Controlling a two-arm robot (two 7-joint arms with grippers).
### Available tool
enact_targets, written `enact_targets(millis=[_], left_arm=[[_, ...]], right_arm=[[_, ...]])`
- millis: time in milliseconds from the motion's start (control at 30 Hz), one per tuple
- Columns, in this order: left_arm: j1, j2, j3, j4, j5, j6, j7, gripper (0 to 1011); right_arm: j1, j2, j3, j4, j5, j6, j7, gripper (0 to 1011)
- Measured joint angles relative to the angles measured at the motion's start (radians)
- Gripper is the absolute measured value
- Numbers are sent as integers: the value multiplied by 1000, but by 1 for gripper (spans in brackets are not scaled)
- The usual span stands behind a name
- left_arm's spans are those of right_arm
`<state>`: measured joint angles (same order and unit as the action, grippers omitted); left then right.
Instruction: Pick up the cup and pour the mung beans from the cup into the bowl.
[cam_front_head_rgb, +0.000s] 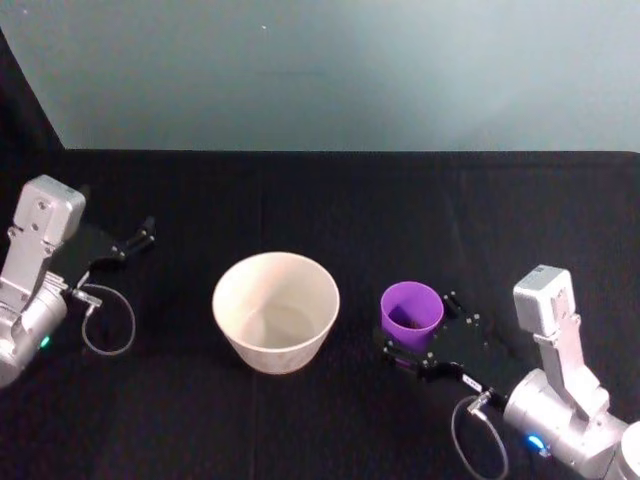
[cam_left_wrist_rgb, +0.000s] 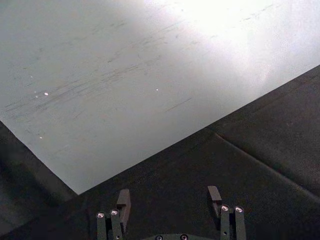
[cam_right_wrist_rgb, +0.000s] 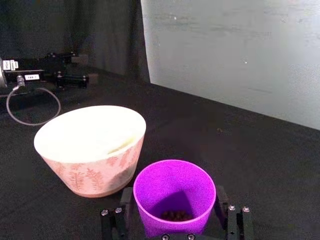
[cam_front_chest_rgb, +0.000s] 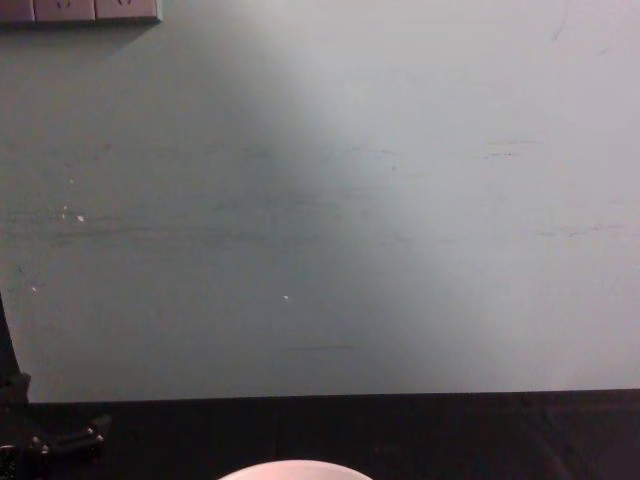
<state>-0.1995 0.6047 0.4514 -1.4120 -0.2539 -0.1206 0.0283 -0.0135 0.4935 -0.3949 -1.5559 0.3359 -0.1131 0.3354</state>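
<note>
The cup (cam_front_head_rgb: 411, 308) stood at the bowl's (cam_front_head_rgb: 275, 257) 3 o'clock, just beside it, with a few beans (cam_right_wrist_rgb: 175, 216) in its bottom; the right gripper (cam_front_head_rgb: 422, 326) straddled it, jaws wide open and gripping nothing yet. Light, smooth and tapered, it would probably slip or flex, so a gentle mid-wall hold seemed best. The left gripper (cam_front_head_rgb: 135, 240) lay parked at the table's (cam_front_head_rgb: 350, 200) 9 o'clock, jaws open and empty.

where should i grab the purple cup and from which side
Take the cup by its smooth side wall near mid-height, coming level from the robot's right, opposite the bowl. It stands upright, tapering down, with beans at the bottom, so a side pinch keeps them in. The right gripper straddles it, open; the left gripper idles far left.
</note>
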Motion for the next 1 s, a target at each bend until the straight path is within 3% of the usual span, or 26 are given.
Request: enact_targets(millis=[467, 800, 1000], left_arm=[[0, 0, 0, 0, 0, 0, 0, 1000], [0, 0, 0, 0, 0, 0, 0, 1000], [0, 0, 0, 0, 0, 0, 0, 1000]], right_arm=[[-9, -30, 27, 12, -17, -6, 22, 997], [-18, -49, 48, 15, -25, -3, 42, 774], [-26, -51, 63, -17, -46, 11, 42, 738]])
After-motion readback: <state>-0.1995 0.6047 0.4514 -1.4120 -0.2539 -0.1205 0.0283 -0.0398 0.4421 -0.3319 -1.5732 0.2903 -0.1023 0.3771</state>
